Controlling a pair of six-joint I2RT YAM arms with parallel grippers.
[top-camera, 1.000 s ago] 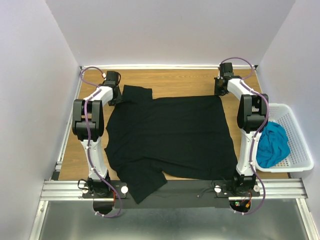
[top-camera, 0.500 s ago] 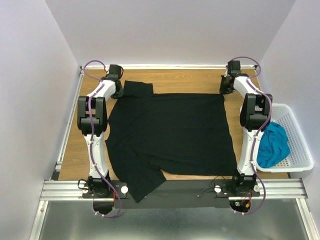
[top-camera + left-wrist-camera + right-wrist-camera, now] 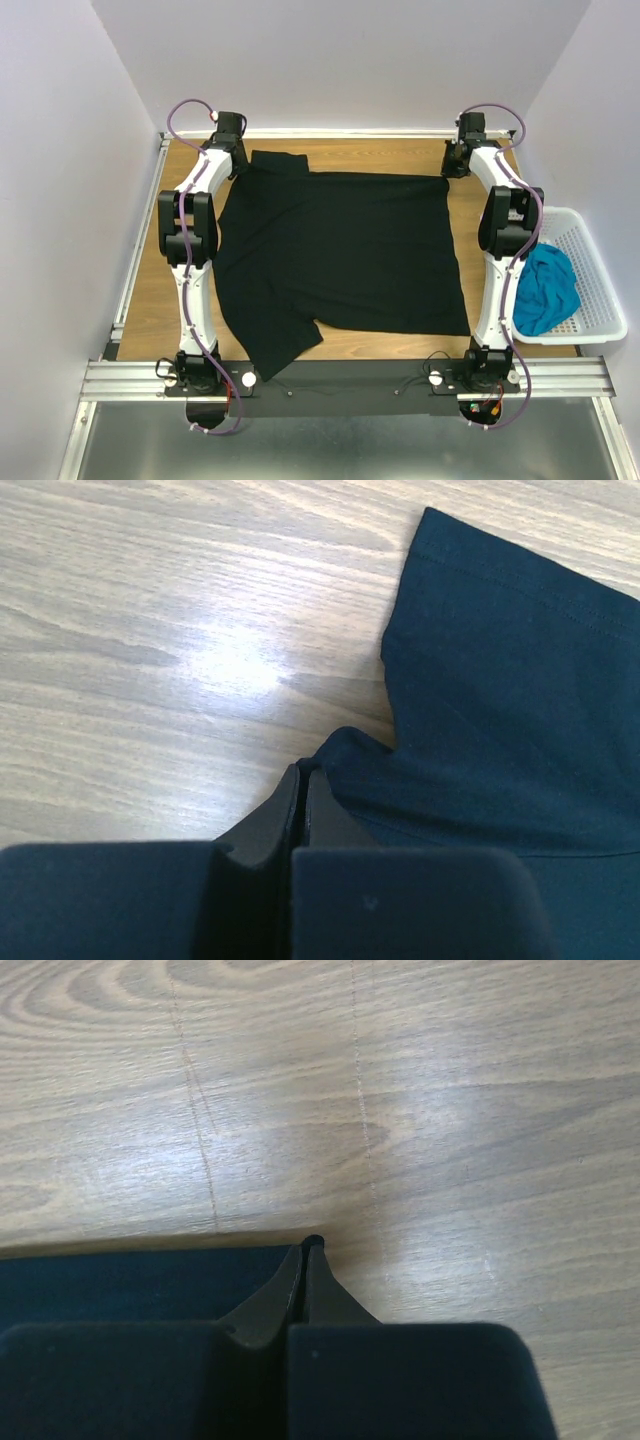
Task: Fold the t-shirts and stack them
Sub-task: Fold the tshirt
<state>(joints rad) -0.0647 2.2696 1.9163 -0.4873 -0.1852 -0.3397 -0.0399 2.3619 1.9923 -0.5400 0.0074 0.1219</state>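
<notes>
The black t-shirt [image 3: 340, 255] lies spread flat on the wooden table, with one sleeve [image 3: 278, 165] at the far left and another [image 3: 280, 345] hanging toward the near rail. My left gripper [image 3: 238, 166] is shut on the cloth beside the far-left sleeve; in the left wrist view its tips [image 3: 303, 772] pinch a fold of the black t-shirt [image 3: 500, 730]. My right gripper [image 3: 451, 172] is shut on the far-right corner; the right wrist view shows its tips [image 3: 311, 1245] closed on the hem corner [image 3: 140, 1270]. The teal t-shirt [image 3: 546, 288] lies crumpled in the basket.
A white lattice basket [image 3: 598, 270] sits on the table at its right edge, beside the right arm. Grey walls close in the table on the left, back and right. A metal rail [image 3: 340, 378] runs along the near edge. Bare wood [image 3: 360, 152] shows along the far side.
The left gripper has closed on the shirt. Both grippers moved toward the far wall, drawing the shirt's far edge back and pulling the cloth flatter and away from the near rail.
</notes>
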